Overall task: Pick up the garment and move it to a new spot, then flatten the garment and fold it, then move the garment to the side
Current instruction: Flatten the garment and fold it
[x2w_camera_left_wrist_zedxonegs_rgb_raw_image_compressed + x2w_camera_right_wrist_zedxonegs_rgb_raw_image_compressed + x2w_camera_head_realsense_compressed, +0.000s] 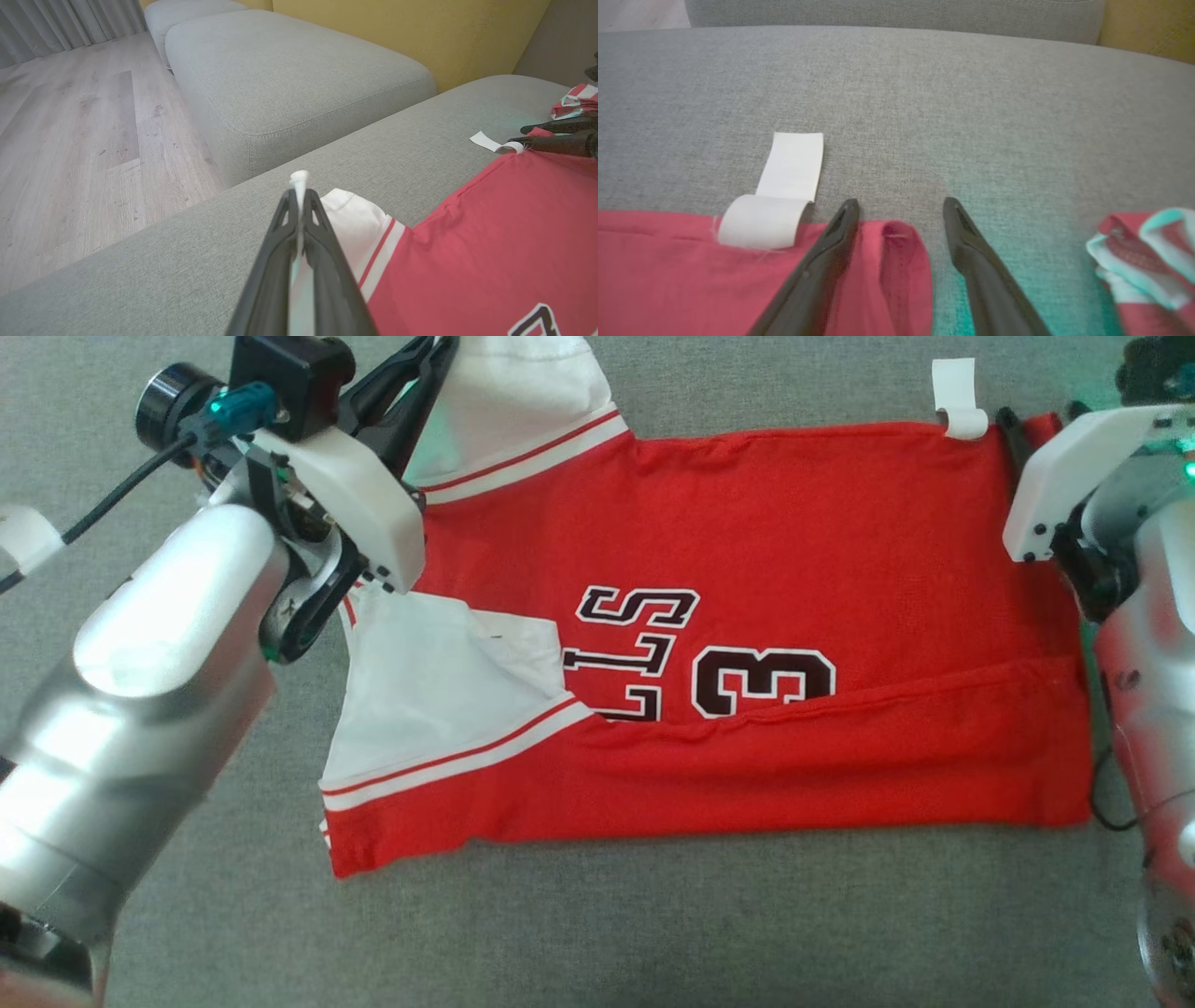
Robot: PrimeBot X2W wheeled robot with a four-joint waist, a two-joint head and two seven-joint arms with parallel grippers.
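The garment (794, 551) is a red jersey with white sleeves and dark lettering, spread across the grey cushion (653, 915) with its near long edge folded over. My left gripper (431, 359) is shut on the far white sleeve (523, 392); a sliver of white cloth pokes out between its fingertips (299, 179). My right gripper (901, 205) stands open at the jersey's far right corner, and a curl of the red hem (901, 247) lies between its two fingers. The head view shows one of its dark fingers (1013, 439) beside that corner.
A white label (784, 196) hangs off the hem just left of my right gripper. A second red and white cloth bundle (1143, 266) lies to its right. Beyond the cushion stand another grey cushion (289, 79), a yellow backrest (397, 28) and wooden floor (70, 140).
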